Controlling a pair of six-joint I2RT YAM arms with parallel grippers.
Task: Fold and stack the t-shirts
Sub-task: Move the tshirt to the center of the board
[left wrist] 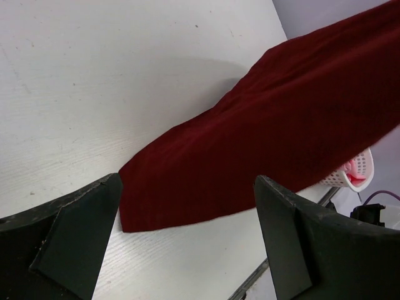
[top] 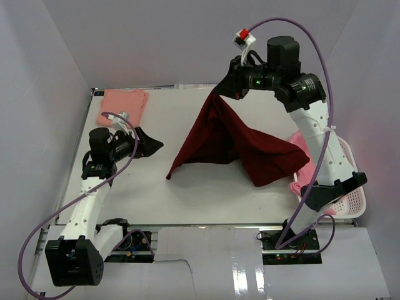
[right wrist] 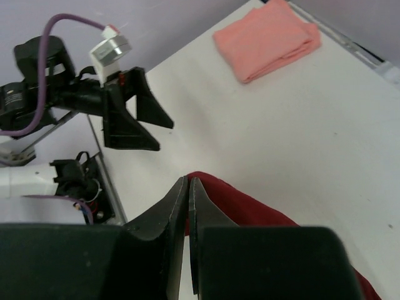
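Fingers on the right arm (right wrist: 165, 219) are pressed together on a pinch of the maroon t-shirt (top: 250, 147), gripping it at its top edge and holding that point raised above the bench (top: 187, 194). From that pinch the maroon t-shirt hangs down in a tent shape: one fold runs to a pointed corner above the bench at its near-left end, and a wider part hangs above the bench at its near-right side.

Left of the maroon t-shirt, the left fingers (left wrist: 69, 244) stand wide apart with nothing between them, pointing at the shirt's low corner and near it but not touching it. In the left wrist view that corner hangs above the bench, just past the fingertips.

A folded salmon t-shirt (top: 123, 105) lies on the bench to the far left of the maroon t-shirt, well apart from it, beyond the left fingers.

To the right of the maroon t-shirt sits a white mesh basket (top: 353, 187) at the bench edge. Pink cloth (top: 300, 185) spills from it and touches the maroon t-shirt's right side. The right arm crosses in front, so it may be one pink shirt or several.
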